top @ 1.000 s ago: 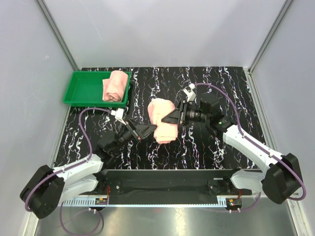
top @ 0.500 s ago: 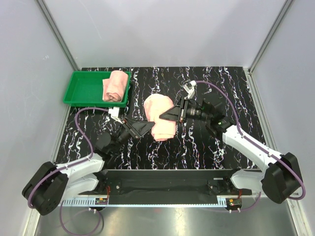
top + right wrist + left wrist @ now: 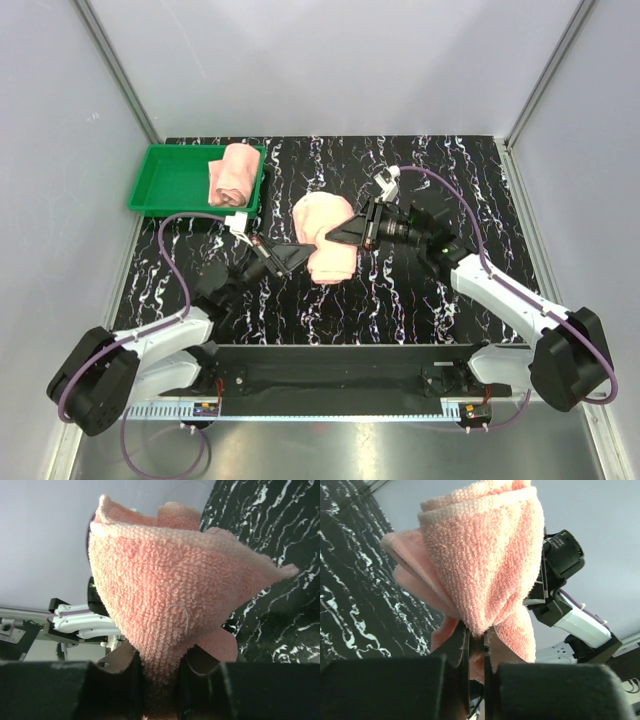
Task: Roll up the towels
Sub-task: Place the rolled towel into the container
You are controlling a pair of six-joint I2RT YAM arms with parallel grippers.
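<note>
Left jaws, wide open 1 second ago, now pinch the towel.

The loose towel is held above mid-counter, between the two pincers. The left pincer meets its left edge and the right pincer its right edge, each with a fold of cloth nipped between its fingers. From the left pincer, the towel rises straight ahead, with the right arm behind it. From the right pincer, the towel fills the space ahead, with the left arm beyond it. Behind and left of the left pincer, well apart, the tray sits at the counter's far left corner. The other towel, rolled, lies in the tray's right end.
</note>
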